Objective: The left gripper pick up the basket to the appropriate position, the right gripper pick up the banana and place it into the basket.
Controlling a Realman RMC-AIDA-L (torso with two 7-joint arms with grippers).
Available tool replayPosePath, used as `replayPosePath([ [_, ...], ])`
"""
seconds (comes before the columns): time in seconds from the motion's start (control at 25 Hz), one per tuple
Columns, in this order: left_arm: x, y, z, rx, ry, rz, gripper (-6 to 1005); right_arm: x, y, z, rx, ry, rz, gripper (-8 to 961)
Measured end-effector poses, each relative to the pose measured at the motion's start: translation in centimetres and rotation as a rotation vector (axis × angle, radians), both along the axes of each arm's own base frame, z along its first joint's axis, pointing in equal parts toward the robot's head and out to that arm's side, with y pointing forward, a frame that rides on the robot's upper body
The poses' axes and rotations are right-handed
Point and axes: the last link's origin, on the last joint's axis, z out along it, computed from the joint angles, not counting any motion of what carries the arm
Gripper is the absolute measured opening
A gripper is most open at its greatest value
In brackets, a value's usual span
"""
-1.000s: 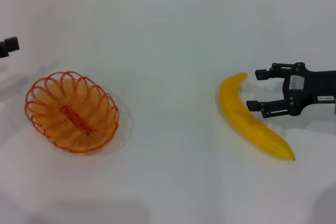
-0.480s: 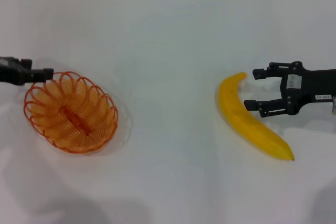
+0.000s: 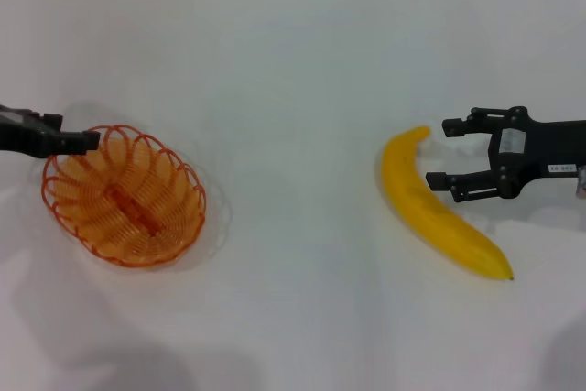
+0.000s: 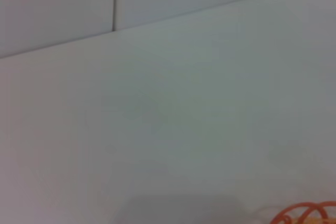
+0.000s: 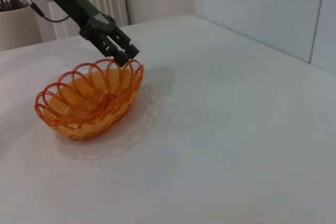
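The orange wire basket [image 3: 124,197] sits on the white table at the left; it also shows in the right wrist view [image 5: 89,100], and a bit of its rim shows in the left wrist view [image 4: 307,214]. My left gripper [image 3: 84,140] reaches in from the left edge and its tip is at the basket's far-left rim, as also shows in the right wrist view [image 5: 123,51]. The yellow banana [image 3: 430,203] lies flat at the right. My right gripper [image 3: 441,155] is open and empty, just right of the banana's upper half, its fingers pointing at it.
The white table [image 3: 293,80] runs to a wall seam at the back. A pale pot with dark stalks [image 5: 18,22] stands beyond the basket in the right wrist view.
My left gripper has come in from the left edge to the basket's rim. The basket, the banana and my right gripper have hardly moved.
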Motion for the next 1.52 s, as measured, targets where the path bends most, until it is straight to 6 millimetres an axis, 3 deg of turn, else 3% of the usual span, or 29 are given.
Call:
replayPosePath([
  [0.44,0.6,0.4,-2.4,-0.073,0.066,-0.009,719,-0.1,0.1,-0.1,-0.002,0.004,-0.005,893],
  [0.96,0.2,0.2,-2.5,-0.071,0.077,-0.004,703,-0.1,0.1,-0.1,-0.003,0.004,-0.007,893],
  [1.4,0.2,0.2,-2.3,-0.06,0.073,-0.003,562,0.0,0.0,-0.1,-0.003,0.004,-0.01,894],
  [1.52,0.2,0.2,-2.4,-0.066,0.077,-0.007,413,0.0,0.0,-0.1,-0.003,0.004,-0.01,893],
])
